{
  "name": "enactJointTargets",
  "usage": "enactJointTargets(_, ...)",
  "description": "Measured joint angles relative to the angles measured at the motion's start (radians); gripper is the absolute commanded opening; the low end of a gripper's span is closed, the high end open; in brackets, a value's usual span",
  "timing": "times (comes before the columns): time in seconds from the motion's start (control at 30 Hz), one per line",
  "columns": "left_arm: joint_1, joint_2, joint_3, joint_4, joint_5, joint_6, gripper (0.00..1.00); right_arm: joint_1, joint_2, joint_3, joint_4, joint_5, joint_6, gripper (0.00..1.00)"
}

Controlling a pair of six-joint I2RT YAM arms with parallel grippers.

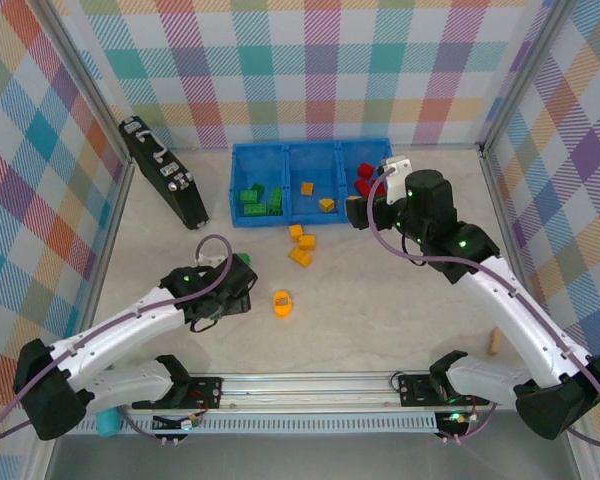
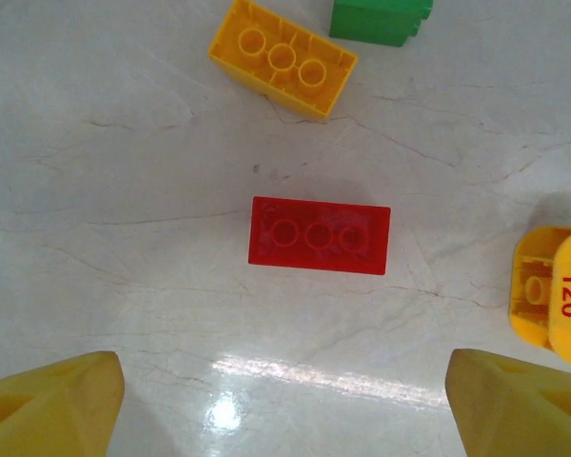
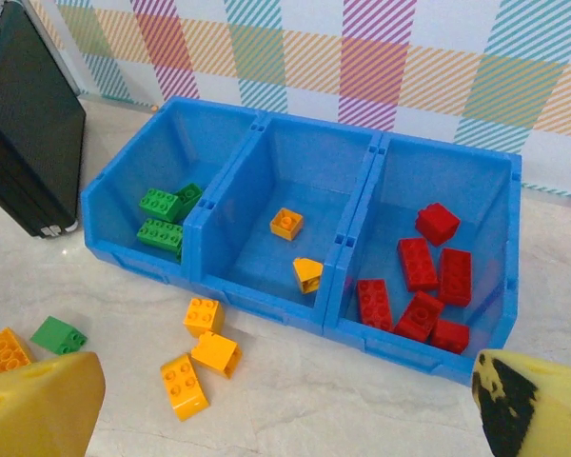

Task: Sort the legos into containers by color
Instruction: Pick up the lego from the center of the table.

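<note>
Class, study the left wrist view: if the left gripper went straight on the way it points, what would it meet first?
Most likely the red brick, lying flat on the table ahead of the open left gripper; depth is unclear, so it might touch table just short of it.

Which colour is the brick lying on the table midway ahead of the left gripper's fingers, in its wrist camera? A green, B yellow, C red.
C: the red brick lies centred ahead of the open left gripper; the yellow brick and green brick sit farther off, near the top edge.
</note>
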Motion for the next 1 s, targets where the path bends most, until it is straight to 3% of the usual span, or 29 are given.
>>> enactJointTargets(0.67, 0.125, 0.253, -0.090, 0.298, 0.090, 0.103, 0.89, 0.000, 0.033, 0.013, -0.001, 0.001, 0.002, 0.99)
enactJointTargets(1.0, 0.161, 0.338, -0.108, 0.372, 0.114, 0.137, 0.81, -0.001, 0.075, 0.024, -0.001, 0.001, -0.001, 0.99)
